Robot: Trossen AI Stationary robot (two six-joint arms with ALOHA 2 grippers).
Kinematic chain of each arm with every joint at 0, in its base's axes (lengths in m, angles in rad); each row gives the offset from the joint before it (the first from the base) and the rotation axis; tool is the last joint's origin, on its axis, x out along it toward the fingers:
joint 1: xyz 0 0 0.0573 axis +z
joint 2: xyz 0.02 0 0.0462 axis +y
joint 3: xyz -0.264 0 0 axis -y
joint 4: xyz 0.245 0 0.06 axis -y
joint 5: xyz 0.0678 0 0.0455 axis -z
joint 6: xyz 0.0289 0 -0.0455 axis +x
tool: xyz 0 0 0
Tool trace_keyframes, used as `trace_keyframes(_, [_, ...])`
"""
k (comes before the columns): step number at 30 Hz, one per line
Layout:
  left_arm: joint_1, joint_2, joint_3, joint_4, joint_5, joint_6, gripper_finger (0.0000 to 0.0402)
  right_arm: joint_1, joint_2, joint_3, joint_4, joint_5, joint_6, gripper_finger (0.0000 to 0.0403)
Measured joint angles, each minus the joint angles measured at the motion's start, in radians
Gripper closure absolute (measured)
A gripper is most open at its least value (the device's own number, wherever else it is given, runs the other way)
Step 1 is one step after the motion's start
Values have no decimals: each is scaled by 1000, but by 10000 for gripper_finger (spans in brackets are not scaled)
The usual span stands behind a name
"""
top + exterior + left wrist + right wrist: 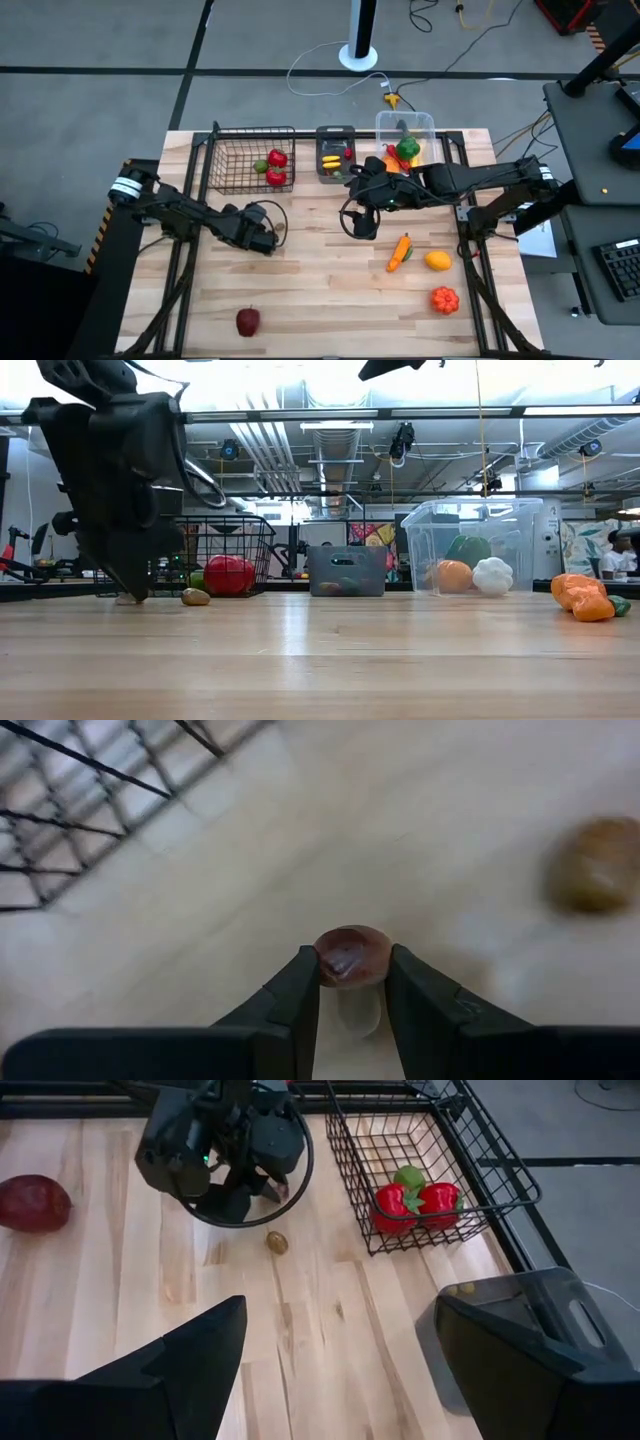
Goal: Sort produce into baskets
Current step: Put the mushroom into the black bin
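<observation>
left gripper (pixel 352 982) pinching small reddish-brown produce (pixel 350 956), left-centre near wire-mesh basket (pixel 245 158) | right gripper (pixel 335 1355) spread, centre, empty

Pale blond wooden plank desk (pixel 300 290), light grain streaks. Black wire-mesh basket (pixel 232 165) with square grid pattern, containing two glossy red peppers (pixel 277 158) and one green piece (pixel 260 166). Dark grey plastic bin (pixel 334 132) with yellow and red contents. Clear plastic tub (pixel 478 520) showing green, orange and white pieces. Loose: dark red apple (pixel 247 321), long orange piece with green piece beside it, yellow lemon-shaped piece (pixel 437 261), orange-red ribbed piece (pixel 444 299), small olive-brown oval piece (pixel 277 1241). Dark fingers (pixel 300 995) flanking a small reddish-brown rounded piece (pixel 350 955).
</observation>
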Motion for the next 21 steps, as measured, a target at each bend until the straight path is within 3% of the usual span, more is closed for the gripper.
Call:
trace_keyframes(10, [-83,-99,127,3,30,189,319,0,0,0,-2,-1,-7,90])
trace_keyframes(16, [-44,-129,278,93,-118,540,319,4,0,7,-38,-8,-10,90])
trace_keyframes(21, [79,-109,363,272,-133,873,319,34,-21,14,-119,-8,31,90])
